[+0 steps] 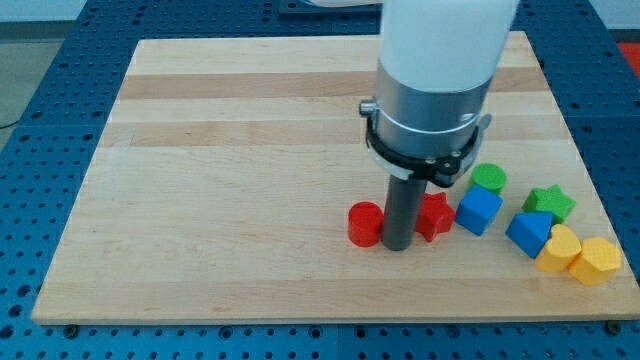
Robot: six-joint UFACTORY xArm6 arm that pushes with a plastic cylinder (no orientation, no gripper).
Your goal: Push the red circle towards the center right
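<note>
Since my tip (397,246) is standing just to the right of the red circle (365,223), between it and the red star (433,215), it is sitting on the wrong side for a rightward push. I judge it should be circling round to the red circle's left and driving through its middle. There is no claw, only a rod, grasping nothing. The red circle, lying on the tabletop (230,160), is round, showing no long axis or heading.

Brightness: bright, even, diffuse light across the wooden desk (230,150).
Shadows: soft and faint, just beside the blocks and the rod.
Glare: white arm housing (445,40) nearly blown out.
Focus: mostly sharp; slight softness overall, no obvious edge distortion.
</note>
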